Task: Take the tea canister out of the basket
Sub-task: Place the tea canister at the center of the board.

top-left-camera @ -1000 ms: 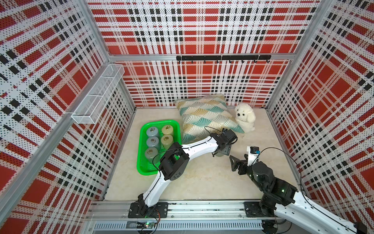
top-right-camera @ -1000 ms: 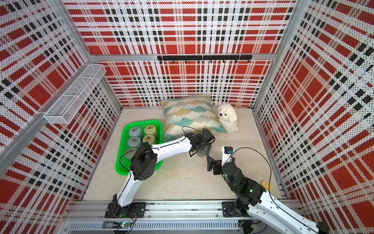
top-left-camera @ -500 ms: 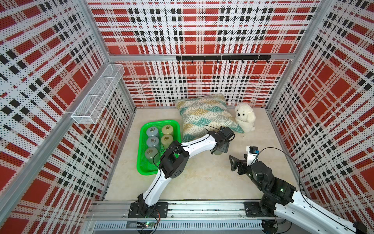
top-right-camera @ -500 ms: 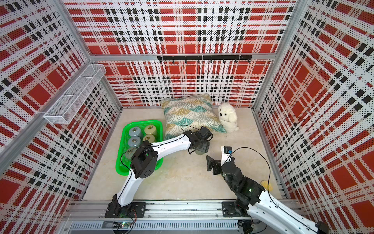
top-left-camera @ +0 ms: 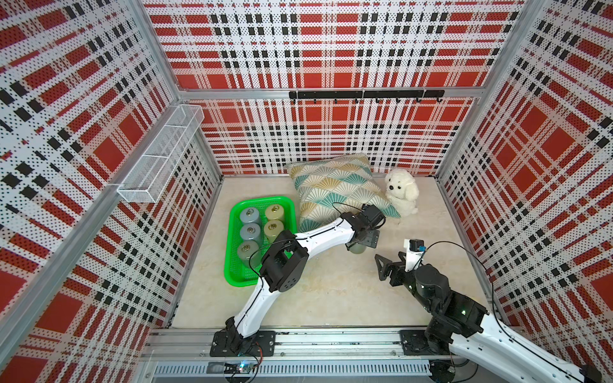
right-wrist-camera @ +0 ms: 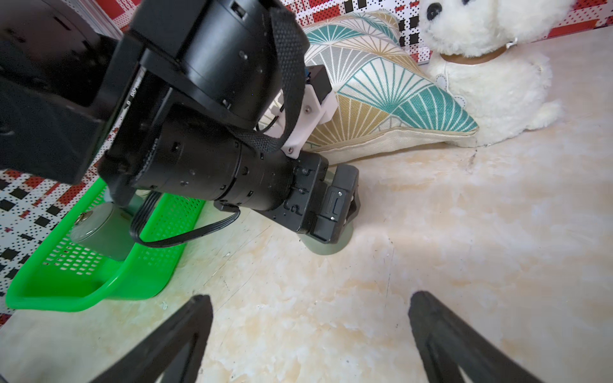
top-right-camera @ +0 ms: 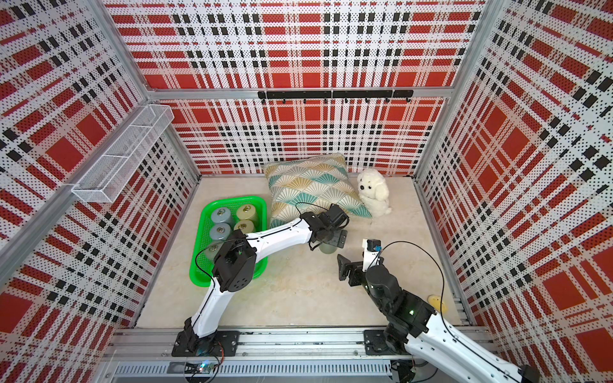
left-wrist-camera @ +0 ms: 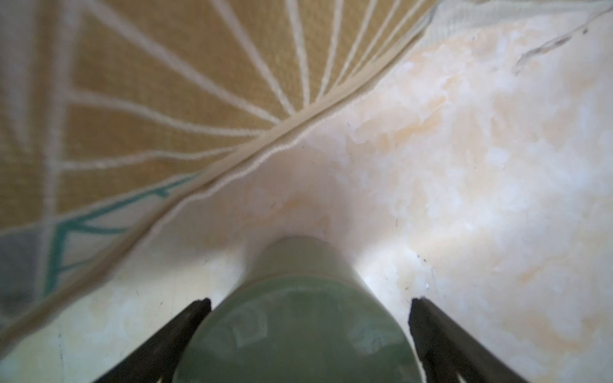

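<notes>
In basket [top-left-camera: 260,200]: apparently five canisters [top-left-camera: 250,215]; tea canister [top-left-camera: 356,249] outside, between wide left pincer [left-wrist-camera: 308,301].

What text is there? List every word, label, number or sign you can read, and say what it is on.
Nothing can be read in any view.
On the canister lid: a faint square patch, blurred; print or reflection, cannot tell.
On the left arm housing: tiny pale marks, too small to read.
On the basket, pillow and toy dog: no lettering seen.
</notes>
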`<move>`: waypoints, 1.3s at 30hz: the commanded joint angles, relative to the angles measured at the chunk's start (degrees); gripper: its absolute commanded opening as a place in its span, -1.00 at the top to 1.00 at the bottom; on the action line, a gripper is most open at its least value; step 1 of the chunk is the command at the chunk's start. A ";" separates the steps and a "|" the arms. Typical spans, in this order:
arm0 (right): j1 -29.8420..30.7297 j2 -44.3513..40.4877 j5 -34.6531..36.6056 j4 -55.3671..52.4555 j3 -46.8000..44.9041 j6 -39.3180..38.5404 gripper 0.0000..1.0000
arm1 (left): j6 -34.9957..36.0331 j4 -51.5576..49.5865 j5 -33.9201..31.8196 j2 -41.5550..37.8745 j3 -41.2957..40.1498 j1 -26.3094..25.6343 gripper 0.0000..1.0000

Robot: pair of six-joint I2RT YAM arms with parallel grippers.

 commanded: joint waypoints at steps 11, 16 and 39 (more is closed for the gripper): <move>1.65 13.06 -12.01 7.89 8.74 -6.55 -1.00 | -6.39 14.09 -6.24 -30.13 -22.89 1.47 -0.98; 5.06 22.87 -11.97 11.15 14.22 -8.15 -1.00 | -8.25 15.83 -10.57 -42.85 -33.76 3.70 -0.99; 8.72 82.75 -16.43 -3.31 70.58 -12.21 -1.00 | -15.66 13.24 -13.56 -93.89 -70.91 29.28 -0.99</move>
